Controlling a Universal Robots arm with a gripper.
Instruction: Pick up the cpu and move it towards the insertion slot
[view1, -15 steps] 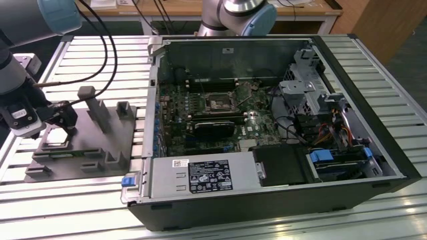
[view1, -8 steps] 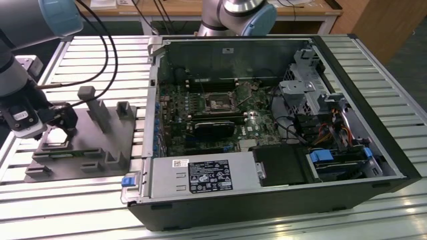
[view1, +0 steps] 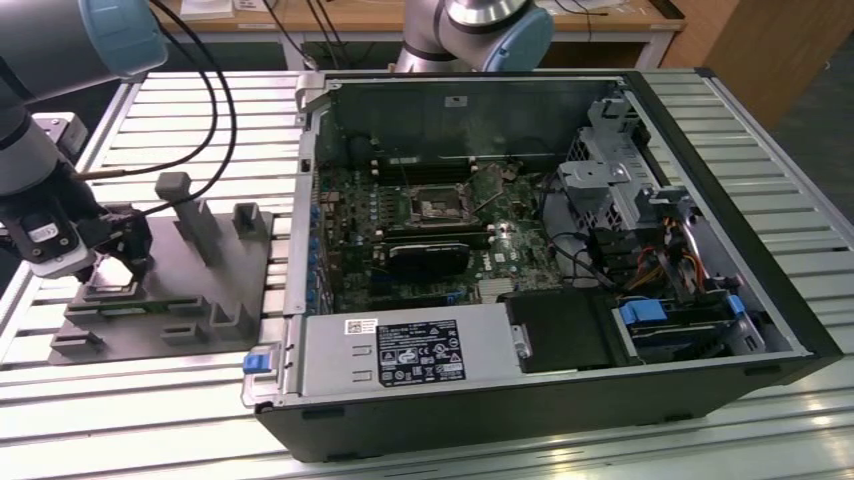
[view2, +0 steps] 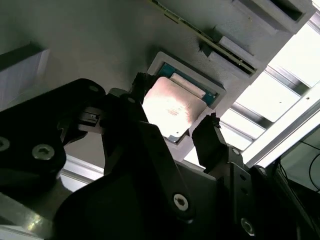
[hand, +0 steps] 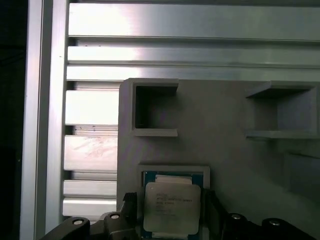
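Standing by the bench: the gripper (view1: 114, 268) is down over the grey holder (view1: 160, 300), roughly 9 o'clock in the exterior view, on the exterior view's left. The holder sits on the slatted metal table (view1: 200, 100), just beside the open PC case (view1: 747, 330).

The cpu (view2: 172, 106) (hand: 171, 207) lies flat in a square recess of that holder in both wrist views, with a bit of green board showing around the metal lid. It hasn't been lifted. The black fingers (view2: 142, 85) sit one on each side of it, spread only a touch wider than the chip. In the first wrist view there's a thin dark gap on both sides, so I'd call it not closed yet, though I can't tell whether a pad is already touching an edge.

The lid has a few lines of small dark print, too fine to make out. The insertion slot (view1: 437, 205) is inside the case near the middle of the exterior view, a hair toward 12 o'clock and well apart from the chip. At 6 o'clock there's a black label with white print (view1: 418, 352) on the metal box.
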